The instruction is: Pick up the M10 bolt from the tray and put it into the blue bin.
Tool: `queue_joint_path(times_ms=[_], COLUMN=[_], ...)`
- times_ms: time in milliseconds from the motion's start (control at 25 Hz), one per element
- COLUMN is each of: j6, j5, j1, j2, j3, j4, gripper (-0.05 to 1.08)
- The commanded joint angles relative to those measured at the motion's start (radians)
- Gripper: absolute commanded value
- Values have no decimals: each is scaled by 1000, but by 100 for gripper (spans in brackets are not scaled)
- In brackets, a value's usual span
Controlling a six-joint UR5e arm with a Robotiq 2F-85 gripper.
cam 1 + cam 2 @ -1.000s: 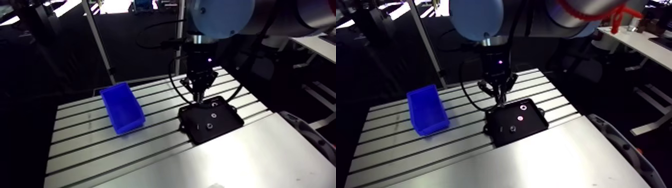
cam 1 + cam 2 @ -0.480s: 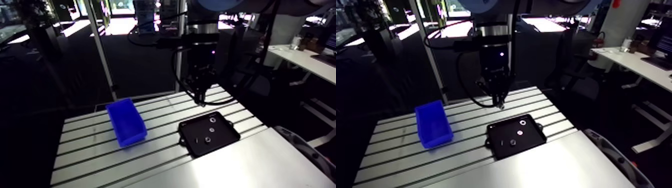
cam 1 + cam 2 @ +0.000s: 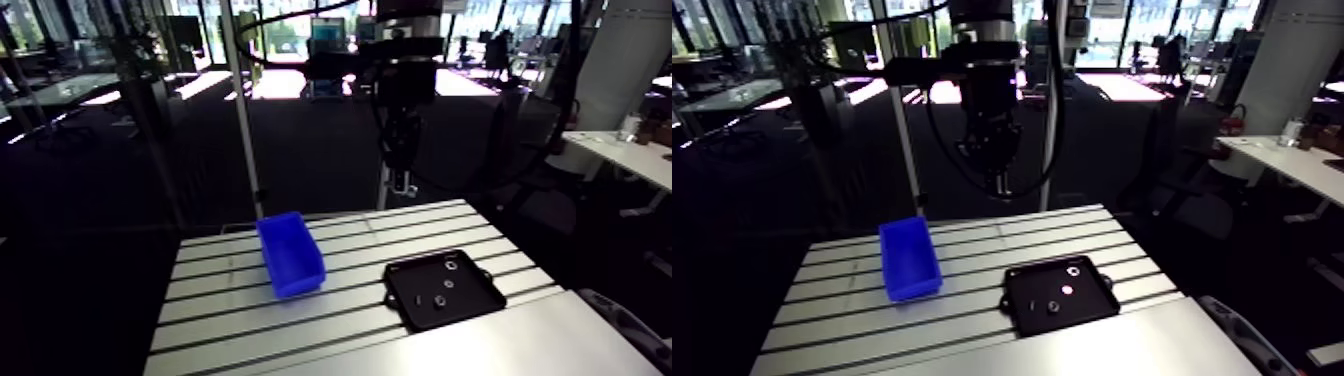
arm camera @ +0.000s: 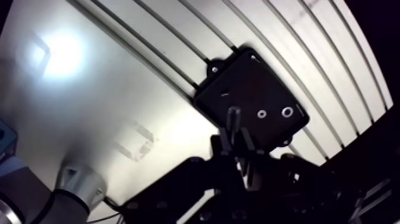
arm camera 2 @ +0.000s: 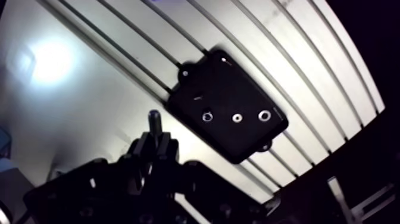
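End effector (image 4: 235, 132) is clamped on 1 bolt (image 4: 233, 114). In the wrist view the bolt stands out ahead of the tips, pinched between them. So the bolt is in the grip, off the tray and not in the bin.

Arm view: end effector hangs high above the counter (image 3: 230, 320), well clear of everything on it.

On the counter, counted:
- 1 tray (image 4: 250, 77), black, below and ahead of the end effector.
- 1 blue bin (image 3: 291, 254), well below the end effector and off to the side away from the tray. It is apart from the tray, with bare slotted counter between them.

In the tray, from the wrist view:
- 3 small metal rings (image 5: 236, 118) in a rough row. Can't tell nuts from washers.
- 1 thin sliver (image 5: 196, 95) just beside the row, too small to identify.

Bin contents can't be made out.
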Motion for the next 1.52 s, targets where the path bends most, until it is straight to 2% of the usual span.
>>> queue_joint_path(times_ms=[40, 120, 240, 360, 480, 640, 840, 1280, 1520], j6=[-398, -511, -625, -682, -720, -743, -786, -774, -745], j5=[1, 1, 23, 73, 143, 172, 173, 161, 124], j1=[62, 68, 78, 110, 114, 128, 165, 220, 256], j2=[29, 52, 60, 72, 73, 90, 119, 202, 273], j3=[-19, -24, -26, -30, -30, -27, -18, -29, -29], j4=[-85, -133, -154, -159, -166, -172, -217, -266, -340], gripper=[104, 104, 104, 104, 104, 104, 104, 104, 104])
